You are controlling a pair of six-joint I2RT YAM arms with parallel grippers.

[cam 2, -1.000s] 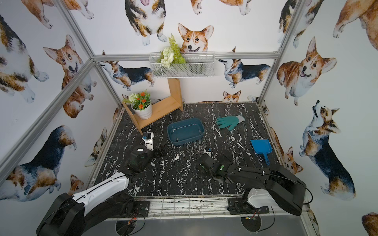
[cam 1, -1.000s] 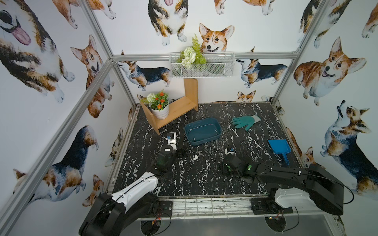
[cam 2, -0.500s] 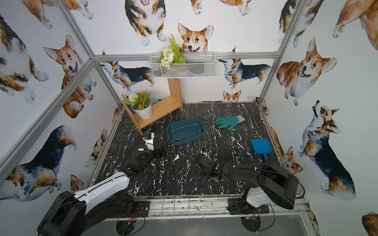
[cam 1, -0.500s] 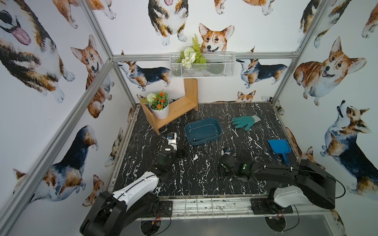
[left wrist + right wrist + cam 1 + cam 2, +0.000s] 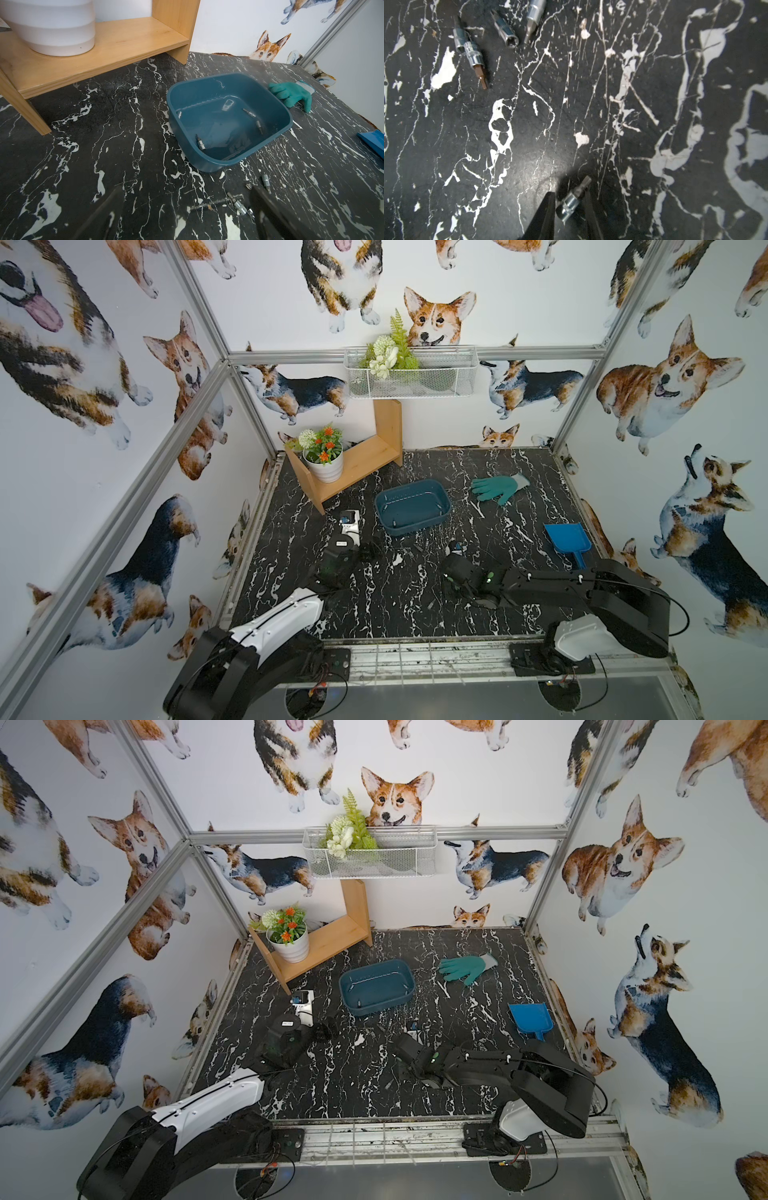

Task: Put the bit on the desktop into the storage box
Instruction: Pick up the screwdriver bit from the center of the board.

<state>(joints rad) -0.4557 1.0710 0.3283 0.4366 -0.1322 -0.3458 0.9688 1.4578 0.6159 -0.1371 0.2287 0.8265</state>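
While the black, white-veined marble desk (image 5: 395, 605) carries everything, the shallow teal-blue plastic storage box (image 5: 415, 528) sits toward its back edge, near mid-width. Left gripper (image 5: 187, 192): in front of the box's left end, jaws wide apart. Right gripper (image 5: 569, 194): nearer the front edge, jaws close either side of a small silver socket bit (image 5: 570, 204) lying on the desk; actual pinch cannot be told.
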